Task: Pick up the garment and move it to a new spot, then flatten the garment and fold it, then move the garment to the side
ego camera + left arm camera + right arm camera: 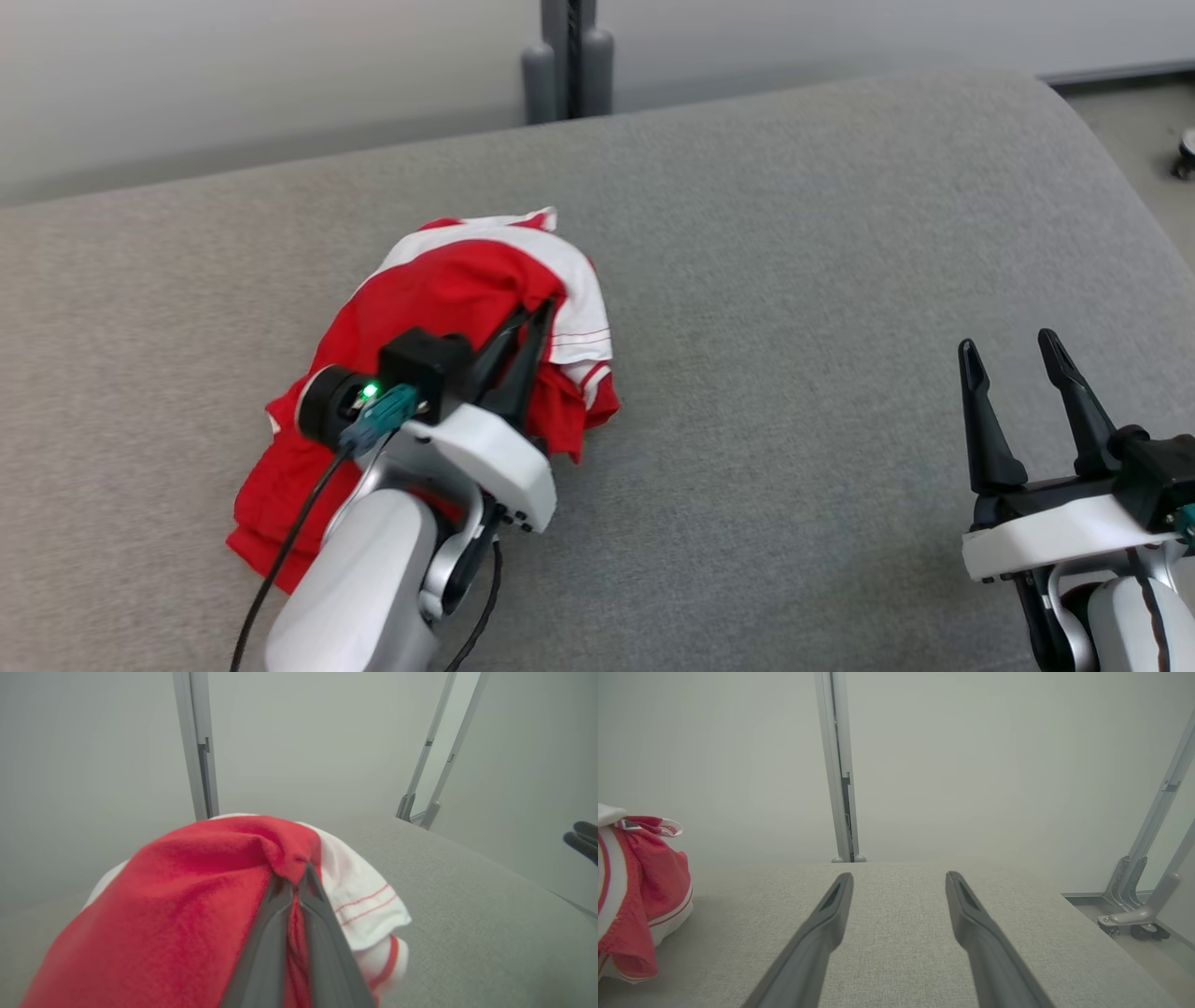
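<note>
The grey fabric-covered desk point(794, 280) carries the red-and-white garment point(439, 289), bunched in a heap. My left tool point(544, 308) is pinched tight on a red fold atop the garment. My right tool point(1008, 345) stands wide, well right of the garment.

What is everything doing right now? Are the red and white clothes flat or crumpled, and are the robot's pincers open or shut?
garment: crumpled in a heap, not flat, not folded.
left pincer: shut on a red fold of the garment.
right pincer: wide open, holding nothing, well apart from the garment.
grey cushion: smooth, with the garment's lower edge lying on it.
</note>
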Controlling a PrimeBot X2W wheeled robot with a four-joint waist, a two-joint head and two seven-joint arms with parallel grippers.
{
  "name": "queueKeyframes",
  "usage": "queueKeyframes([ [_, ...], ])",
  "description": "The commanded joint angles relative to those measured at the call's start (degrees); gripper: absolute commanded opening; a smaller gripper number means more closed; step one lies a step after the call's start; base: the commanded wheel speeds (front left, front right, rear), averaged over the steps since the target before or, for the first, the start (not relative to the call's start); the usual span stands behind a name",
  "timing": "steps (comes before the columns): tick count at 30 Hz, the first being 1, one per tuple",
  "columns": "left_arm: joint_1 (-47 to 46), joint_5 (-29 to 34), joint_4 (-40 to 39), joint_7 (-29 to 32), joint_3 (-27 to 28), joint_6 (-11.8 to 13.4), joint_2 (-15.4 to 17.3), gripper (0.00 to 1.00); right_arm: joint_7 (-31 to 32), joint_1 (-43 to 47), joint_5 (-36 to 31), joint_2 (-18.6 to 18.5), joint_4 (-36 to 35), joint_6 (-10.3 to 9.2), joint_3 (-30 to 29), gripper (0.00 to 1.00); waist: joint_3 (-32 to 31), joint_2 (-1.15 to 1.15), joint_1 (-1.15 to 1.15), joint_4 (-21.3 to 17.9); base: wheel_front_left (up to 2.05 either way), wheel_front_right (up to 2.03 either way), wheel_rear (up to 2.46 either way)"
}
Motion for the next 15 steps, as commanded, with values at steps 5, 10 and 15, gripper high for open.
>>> queueKeyframes([
  [5, -4.6, -2.5, 5.2, -0.2, -5.1, -0.4, 0.1, 0.0, -1.0, -1.7, 0.9, 0.6, 1.0, 0.09, 0.3, 1.0, 5.5, 0.0, 0.0, -4.8, 0.0, 0.0, 0.0],
  [10, -7.2, -6.1, 11.5, -0.4, -10.6, 0.0, 0.1, 0.36, -1.5, -3.1, 1.5, 1.2, 2.2, 0.09, 0.7, 1.0, 7.4, 0.0, 0.0, -5.8, 0.0, 0.0, 0.0],
  [15, -8.3, -8.4, 14.5, -4.0, -14.1, 1.9, 0.1, 1.0, -1.7, -3.4, 1.3, 1.6, 3.4, 0.09, 0.2, 1.0, 6.7, 0.0, 0.0, -4.8, 0.0, 0.0, 0.0],
])
